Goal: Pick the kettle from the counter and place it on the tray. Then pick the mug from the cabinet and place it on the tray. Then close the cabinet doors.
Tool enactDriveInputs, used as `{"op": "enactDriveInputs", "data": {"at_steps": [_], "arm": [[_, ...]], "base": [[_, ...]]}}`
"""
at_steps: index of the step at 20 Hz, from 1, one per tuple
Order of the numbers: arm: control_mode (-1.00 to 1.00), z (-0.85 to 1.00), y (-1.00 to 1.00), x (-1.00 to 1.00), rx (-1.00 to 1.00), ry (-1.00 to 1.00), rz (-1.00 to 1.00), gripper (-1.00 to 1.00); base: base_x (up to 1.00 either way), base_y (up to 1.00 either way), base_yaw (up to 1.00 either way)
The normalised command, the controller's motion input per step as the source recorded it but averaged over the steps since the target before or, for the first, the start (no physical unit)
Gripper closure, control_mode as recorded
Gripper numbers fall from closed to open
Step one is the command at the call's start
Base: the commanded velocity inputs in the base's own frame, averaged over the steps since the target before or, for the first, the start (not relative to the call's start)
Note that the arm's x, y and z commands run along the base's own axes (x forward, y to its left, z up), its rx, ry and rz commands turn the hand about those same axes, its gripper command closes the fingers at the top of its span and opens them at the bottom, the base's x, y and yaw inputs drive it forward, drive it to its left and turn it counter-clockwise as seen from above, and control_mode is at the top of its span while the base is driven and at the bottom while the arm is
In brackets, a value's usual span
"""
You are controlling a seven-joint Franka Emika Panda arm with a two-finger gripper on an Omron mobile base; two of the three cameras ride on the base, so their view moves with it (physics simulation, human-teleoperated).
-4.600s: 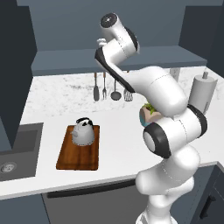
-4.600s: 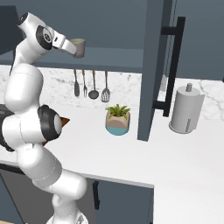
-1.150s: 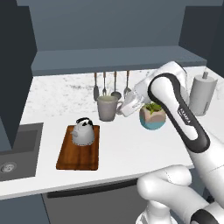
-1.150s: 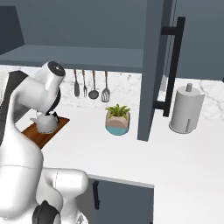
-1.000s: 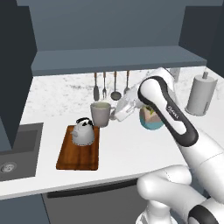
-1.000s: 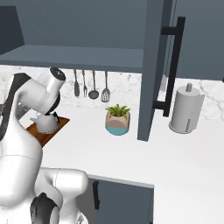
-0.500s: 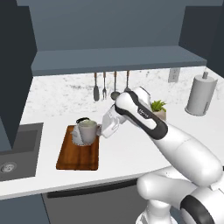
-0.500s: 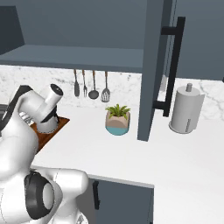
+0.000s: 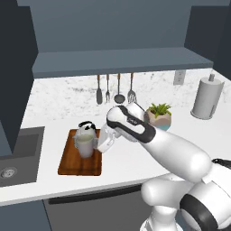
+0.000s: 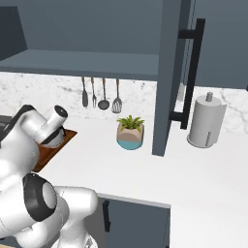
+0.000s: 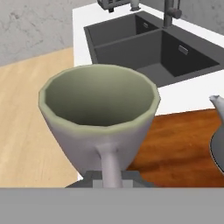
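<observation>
One mug (image 11: 98, 114), held by its handle in the closed gripper (image 9: 103, 143), over the tray (image 9: 74, 160). One kettle (image 9: 85, 131) sits on the tray, just behind the mug. One tray on the counter (image 9: 126, 162), beside one sink (image 11: 148, 48). Four utensils (image 9: 115, 89) hang on the backsplash. One plant pot (image 10: 130, 137), one paper towel roll (image 10: 206, 121). Cabinet door (image 10: 167, 72) stands open. No readable writing or labels.

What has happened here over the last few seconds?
The arm swung the mug down from up by the open cabinet and leftward, so it now hangs over the tray beside the kettle, jaws shut on its handle throughout. The kettle, plant pot and paper towel roll stayed put.
</observation>
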Motion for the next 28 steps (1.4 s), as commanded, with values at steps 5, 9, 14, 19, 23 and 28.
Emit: {"op": "enactDriveInputs", "data": {"at_steps": [5, 9, 14, 19, 23, 28], "arm": [[-1.0, -0.4, 0.09, 0.32, 0.0, -0.07, 0.0, 1.0], [-1.0, -0.39, 0.01, 0.33, 0.0, -0.04, 0.0, 1.0], [-1.0, -0.33, 0.05, 0.25, 0.0, -0.03, 0.0, 1.0], [-1.0, -0.25, 0.1, 0.19, 0.01, 0.0, 0.0, 1.0], [-1.0, -0.19, 0.14, 0.21, 0.0, -0.01, 0.0, 1.0], [-1.0, -0.11, 0.16, 0.21, 0.0, -0.02, 0.0, 1.0]], "base": [[0.0, 0.0, 0.0], [0.0, 0.0, 0.0], [0.0, 0.0, 0.0], [0.0, 0.0, 0.0], [0.0, 0.0, 0.0], [0.0, 0.0, 0.0]]}}
